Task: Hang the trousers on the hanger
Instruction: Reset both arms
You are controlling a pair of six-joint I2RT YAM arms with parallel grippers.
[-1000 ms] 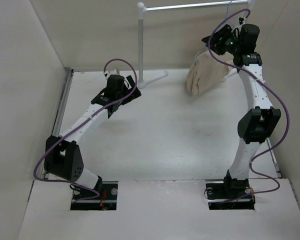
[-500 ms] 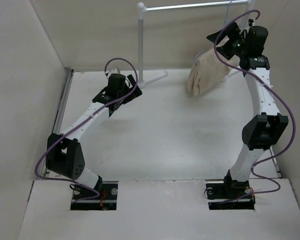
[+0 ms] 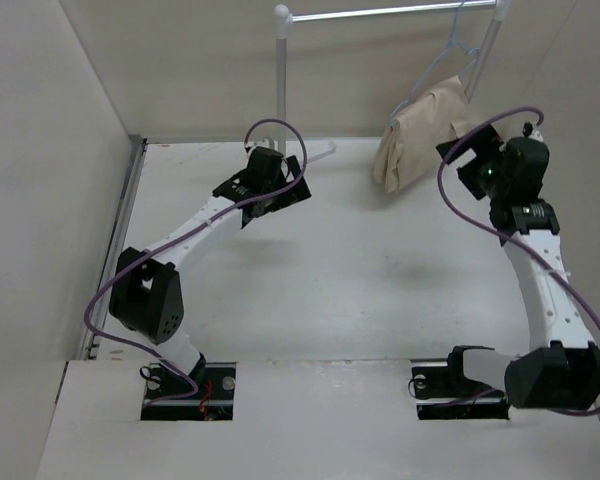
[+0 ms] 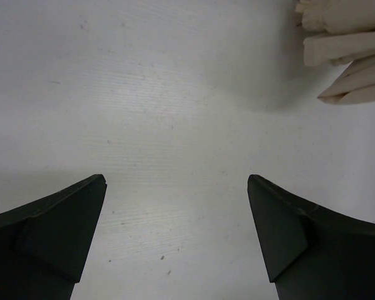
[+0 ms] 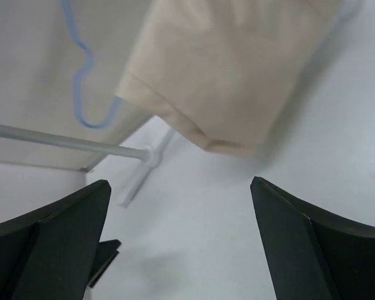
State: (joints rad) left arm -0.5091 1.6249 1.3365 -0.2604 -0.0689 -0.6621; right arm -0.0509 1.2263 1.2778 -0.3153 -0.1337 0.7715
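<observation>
Top external view: the trousers hang folded in a beige bundle at about 1 o'clock from the middle of the table, draped on the hanger. The hanger's hook goes up to the metal rail of the white-poled rack at the far right. The bundle's lower end reaches down to the far edge of the table, and whether it touches the surface cannot be told. The left gripper sits at about 11 o'clock over bare table, well apart from the cloth. The right gripper is at about 2 o'clock, just beside the bundle at the cloth's 4 o'clock and not touching it. In the left wrist view the left gripper has its two dark fingers spread wide with only white table between them, and folded ends of the trousers show at 2 o'clock. In the right wrist view the right gripper is likewise spread wide, gripping nothing. Here the trousers fill the space from 12 to 1 o'clock, their folded lower edge hanging above the gap between the fingers. The hanger shows as a thin pale bluish wire curving at 10 o'clock beside the cloth. Below it a white bar of the rack runs across at 9 o'clock.
</observation>
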